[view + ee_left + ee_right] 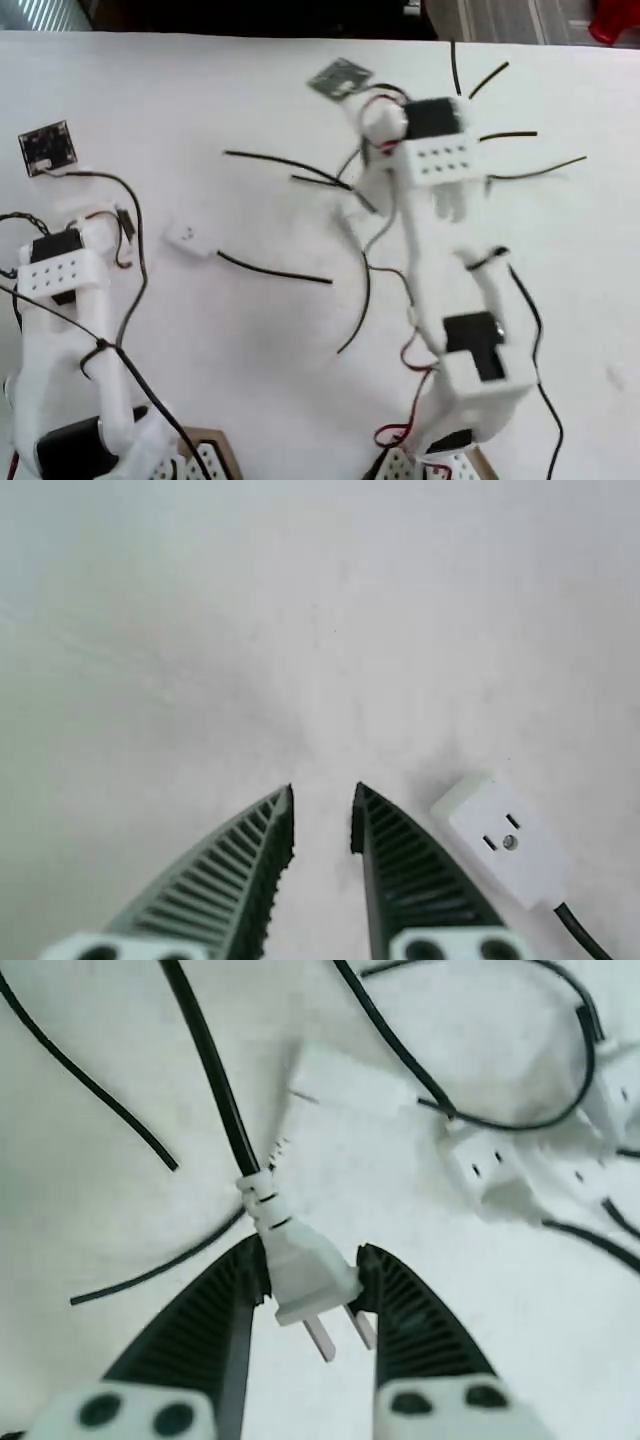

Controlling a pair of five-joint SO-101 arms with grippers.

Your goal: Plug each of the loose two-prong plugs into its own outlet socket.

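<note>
The right gripper (312, 1260) is closed on a white plug (298, 1278). It pinches the fat body from both sides, the two prongs (340, 1332) stick out free, and the black cord (205, 1060) trails away over the worktop (80, 1190). That looks like a good place to hold. The plug seems light and hard, the prongs look thin and easy to bend, and the bendy cord may tug. Near it lie white sockets (480, 1165), small and likely to slide when pushed. Loose black wires (90, 1080) lie around them and could snag. The left gripper (323, 795) is open a little and empty, just beside another socket (500, 840) on the left.
</note>
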